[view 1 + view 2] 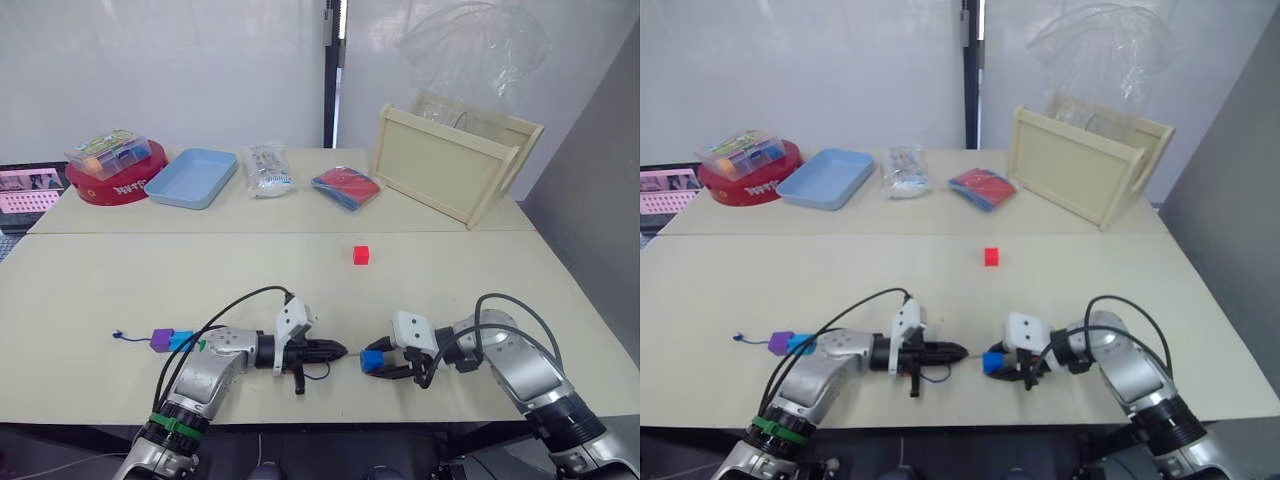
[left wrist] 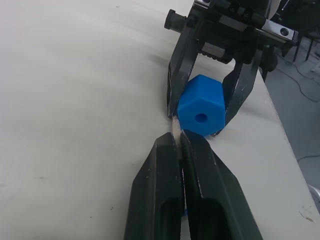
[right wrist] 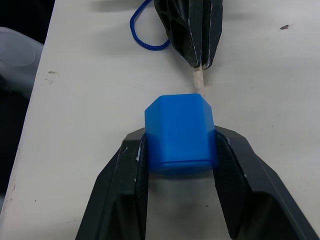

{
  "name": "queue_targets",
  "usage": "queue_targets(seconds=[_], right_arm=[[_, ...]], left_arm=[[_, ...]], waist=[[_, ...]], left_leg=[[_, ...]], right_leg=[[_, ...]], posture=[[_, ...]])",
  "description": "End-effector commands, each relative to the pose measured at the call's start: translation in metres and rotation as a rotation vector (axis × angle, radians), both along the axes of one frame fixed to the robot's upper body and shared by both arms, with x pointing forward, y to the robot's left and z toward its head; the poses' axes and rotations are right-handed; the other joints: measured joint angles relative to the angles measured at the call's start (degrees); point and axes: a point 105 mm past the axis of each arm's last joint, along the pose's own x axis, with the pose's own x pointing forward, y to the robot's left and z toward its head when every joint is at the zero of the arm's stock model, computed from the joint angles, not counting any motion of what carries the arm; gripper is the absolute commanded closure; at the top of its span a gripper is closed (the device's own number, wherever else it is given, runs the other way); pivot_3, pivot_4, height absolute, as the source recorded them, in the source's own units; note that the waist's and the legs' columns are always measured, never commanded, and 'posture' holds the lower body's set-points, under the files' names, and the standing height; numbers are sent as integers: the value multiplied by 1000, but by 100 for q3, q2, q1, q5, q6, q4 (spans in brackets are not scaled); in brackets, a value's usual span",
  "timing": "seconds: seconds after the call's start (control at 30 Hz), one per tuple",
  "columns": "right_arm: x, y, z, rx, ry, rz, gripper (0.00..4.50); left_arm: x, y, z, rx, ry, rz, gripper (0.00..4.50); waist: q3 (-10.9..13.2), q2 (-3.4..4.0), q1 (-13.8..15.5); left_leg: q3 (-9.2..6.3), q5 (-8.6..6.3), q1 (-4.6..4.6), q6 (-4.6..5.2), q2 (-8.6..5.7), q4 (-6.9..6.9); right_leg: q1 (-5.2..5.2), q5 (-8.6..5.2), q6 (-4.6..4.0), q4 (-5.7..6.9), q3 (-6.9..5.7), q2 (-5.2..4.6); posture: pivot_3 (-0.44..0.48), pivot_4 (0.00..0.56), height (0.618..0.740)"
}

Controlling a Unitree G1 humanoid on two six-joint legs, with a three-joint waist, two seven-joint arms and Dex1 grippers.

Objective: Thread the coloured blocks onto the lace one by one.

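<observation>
The blue block (image 2: 201,106) is clamped between the fingers of the right claw (image 3: 181,150), its hole faced toward the left claw (image 2: 181,142). The pale tip (image 3: 199,80) of the lace (image 3: 145,30) is pinched in the left claw and is judged aimed slightly off the hole.
</observation>
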Motion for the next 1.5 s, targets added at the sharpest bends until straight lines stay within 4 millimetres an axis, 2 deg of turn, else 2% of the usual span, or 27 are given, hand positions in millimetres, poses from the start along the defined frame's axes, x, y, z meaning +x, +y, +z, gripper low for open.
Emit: queue_targets(seconds=[0.03, 0.17, 0.43, 0.67, 1.07, 1.5], right_arm=[[-6, 1, -9, -17, 45, 7, 3202], [-5, 1, -9, -17, 48, -5, 3202], [-6, -4, -12, -31, 58, -17, 3202], [-5, -5, -13, -41, 61, -16, 3202], [-4, -3, -12, -44, 63, -17, 3202], [-5, 1, -10, -39, 68, -19, 3202]], left_arm=[[-8, -13, 14, -39, -34, -81, 4500], [-9, -14, 16, -48, -21, -99, 4500], [-5, 0, 18, -44, -19, -60, 4500], [-9, 6, 16, -56, 12, -43, 4500], [-17, -2, 13, -59, 33, -80, 4500], [-16, -15, 13, -71, 29, -110, 4500]], waist=[[0, 0, 1], [0, 0, 1], [0, 0, 0], [0, 0, 21], [0, 0, 32], [0, 0, 26]], left_leg=[[0, 0, 0, 0, 1, 0], [0, 0, 0, 0, 0, 0], [0, 0, 0, 0, 1, 0], [0, 0, 1, 0, 0, 0], [0, 0, 4, 0, 0, 0], [0, 0, 6, 0, 1, 0]], right_leg=[[0, 0, 0, 0, 0, 1], [0, 0, 0, 0, 0, 1], [0, 0, 0, 0, 0, 1], [1, 0, 0, -1, 0, 0], [7, 0, 0, -4, 0, 0], [9, 0, 0, -5, -1, 0]], posture=[[0, 150, 740], [0, 150, 740], [0, 150, 740], [0, 150, 740], [0, 150, 740], [0, 150, 740]])
